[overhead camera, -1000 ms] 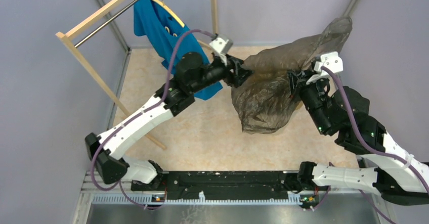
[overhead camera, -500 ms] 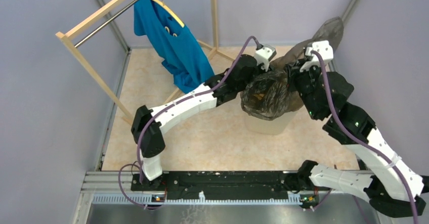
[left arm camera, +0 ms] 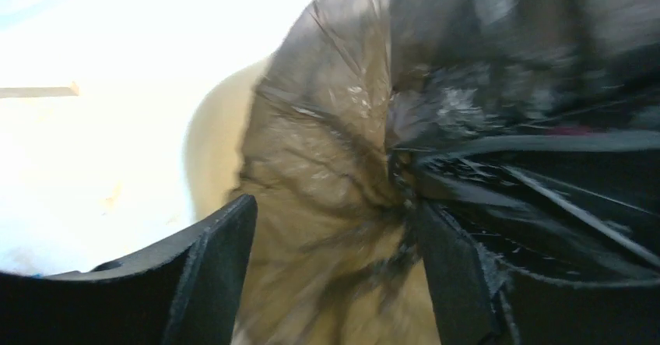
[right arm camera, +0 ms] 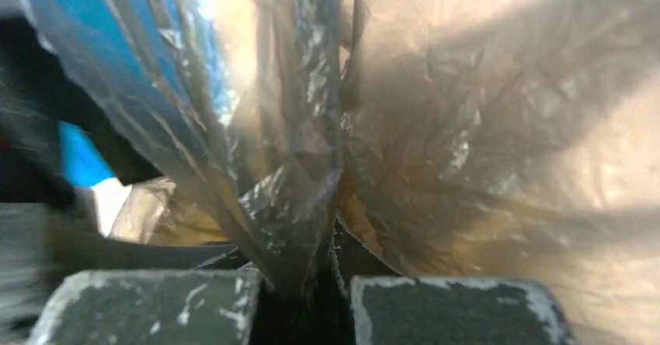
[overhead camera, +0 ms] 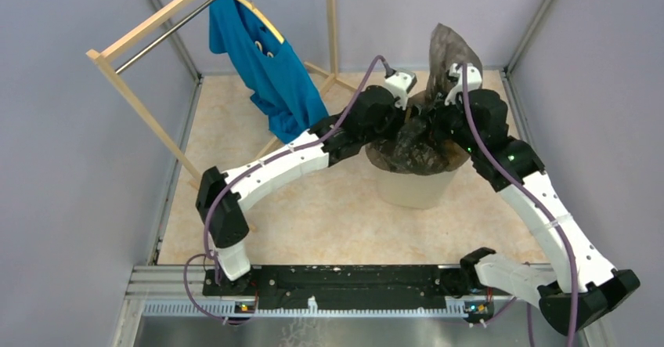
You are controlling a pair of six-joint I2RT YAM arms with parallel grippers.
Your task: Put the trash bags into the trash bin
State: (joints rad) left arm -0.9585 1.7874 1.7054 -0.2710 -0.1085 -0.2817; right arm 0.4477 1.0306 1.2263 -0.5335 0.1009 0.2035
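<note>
At 1 o'clock in the overhead view, the trash bags (overhead camera: 427, 143) are seen bunched over the mouth of the trash bin (overhead camera: 411, 192), with 1 loose tail standing up toward 12 o'clock. A fold of film is pinched flat in the closed right gripper (right arm camera: 303, 286). The left gripper (left arm camera: 335, 232) is spread wide, with film bulging between its jaws but not clamped. The film is judged very light, limp, slippery and easily torn; a gathered fold is preferred to a single layer.

bag (overhead camera: 416, 137) plugs bin (overhead camera: 410, 191) (rack (overhead camera: 142, 106) leftward), near floor (overhead camera: 337, 223) open
</note>
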